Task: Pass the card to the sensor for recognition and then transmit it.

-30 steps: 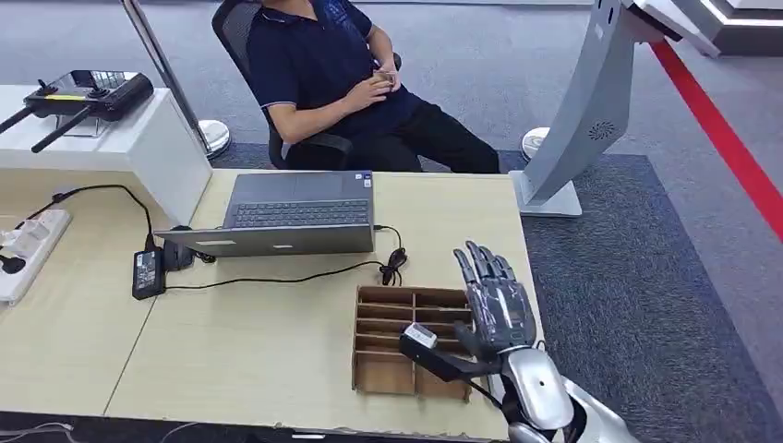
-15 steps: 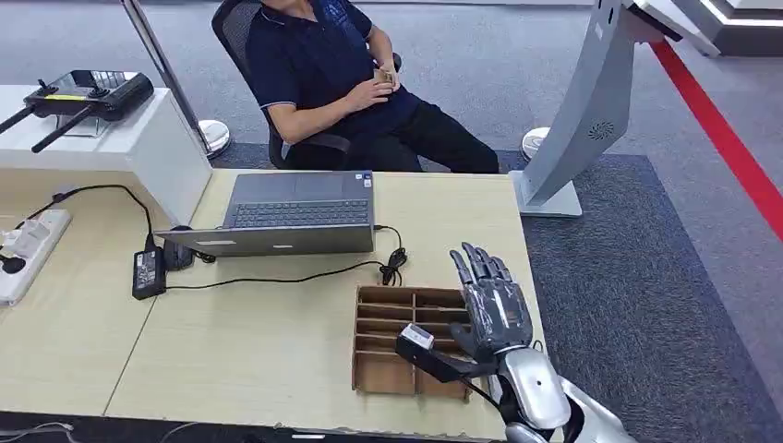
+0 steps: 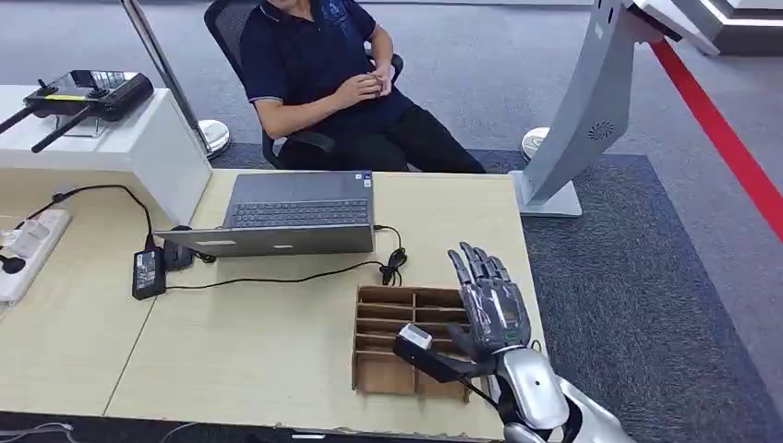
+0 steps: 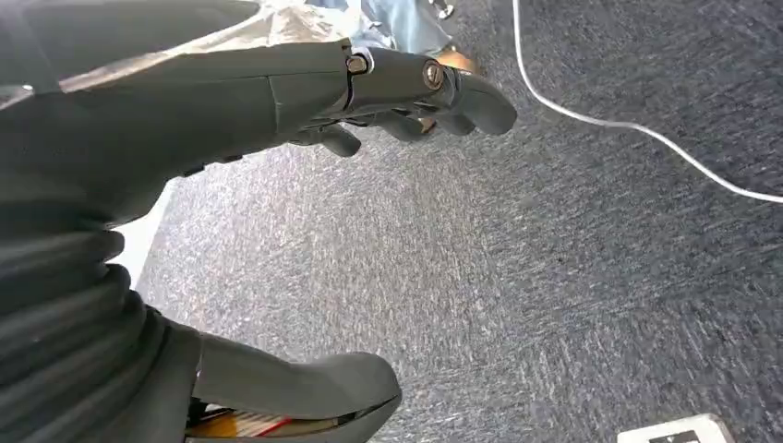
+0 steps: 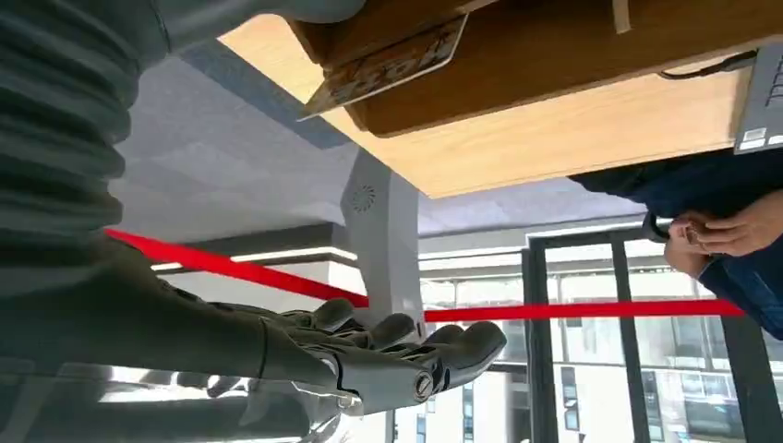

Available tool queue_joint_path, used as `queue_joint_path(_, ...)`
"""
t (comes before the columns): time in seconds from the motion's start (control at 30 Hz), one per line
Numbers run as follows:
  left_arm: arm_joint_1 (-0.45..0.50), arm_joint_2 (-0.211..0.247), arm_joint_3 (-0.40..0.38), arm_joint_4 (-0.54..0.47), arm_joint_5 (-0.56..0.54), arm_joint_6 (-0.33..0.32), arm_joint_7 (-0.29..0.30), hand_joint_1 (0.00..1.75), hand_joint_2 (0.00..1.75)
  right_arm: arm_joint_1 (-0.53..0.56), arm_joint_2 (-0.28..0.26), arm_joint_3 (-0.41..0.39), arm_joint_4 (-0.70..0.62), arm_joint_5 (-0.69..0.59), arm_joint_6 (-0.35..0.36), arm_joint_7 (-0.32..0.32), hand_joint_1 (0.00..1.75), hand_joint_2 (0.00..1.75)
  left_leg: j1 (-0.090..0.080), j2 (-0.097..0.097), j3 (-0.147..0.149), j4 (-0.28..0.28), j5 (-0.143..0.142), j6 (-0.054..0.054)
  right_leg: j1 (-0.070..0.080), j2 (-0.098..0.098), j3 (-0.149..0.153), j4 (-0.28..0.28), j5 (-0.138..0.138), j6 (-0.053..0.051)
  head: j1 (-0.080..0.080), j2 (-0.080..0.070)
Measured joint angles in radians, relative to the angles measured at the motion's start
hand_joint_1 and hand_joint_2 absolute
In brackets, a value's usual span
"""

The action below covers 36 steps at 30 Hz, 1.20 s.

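Observation:
A printed card (image 5: pixel 383 65) leans in a compartment of the brown cardboard divider box (image 3: pixel 388 369), which sits at the desk's front right. My right hand (image 3: pixel 494 309) hovers over the box's right side, fingers spread and pointing away from me, thumb stretched out across the compartments, holding nothing. The right wrist view shows the same hand (image 5: pixel 369 355) apart from the card. The sensor, a tall grey-white kiosk stand (image 3: pixel 591 111), rises from the carpet beyond the desk's far right corner. My left hand (image 4: pixel 231 101) hangs over grey carpet with nothing between thumb and fingers.
An open laptop (image 3: pixel 295 212) lies behind the box with a black cable and adapter (image 3: pixel 148 269). A person (image 3: pixel 323 74) sits in a chair past the desk. A power strip (image 3: pixel 28 249) and a remote controller (image 3: pixel 83 92) are at the left.
My right hand has drifted slightly toward me and to the left over the box. The person has shifted left in the chair.

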Motion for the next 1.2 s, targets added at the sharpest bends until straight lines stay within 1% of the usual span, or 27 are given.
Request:
queue_joint_path(0.6,0.000,-0.001,0.000,0.000,-0.002,0.000,-0.001,0.00,1.75,0.000,0.013,0.001,0.009,0.006,-0.002,-0.007,0.00,1.75,0.000,0.000,0.000,0.000,0.000,0.000,0.000,0.000,0.000,0.000,0.000,0.000,0.000,0.000)
queue_joint_path(0.87,0.000,-0.001,0.000,0.000,-0.003,0.000,-0.002,0.00,1.75,-0.004,0.014,0.002,0.011,0.013,0.029,-0.007,0.00,1.75,0.000,0.000,0.000,0.000,0.000,0.000,0.000,0.000,0.000,0.000,0.000,0.000,0.000,0.000)
queue_joint_path(1.2,-0.001,-0.001,0.000,0.000,-0.006,-0.002,-0.002,0.00,1.75,-0.017,0.014,0.003,0.012,0.039,0.049,-0.006,0.00,1.75,0.000,0.000,0.000,0.000,0.000,0.000,0.000,0.000,0.000,0.000,0.000,0.000,0.000,0.000)
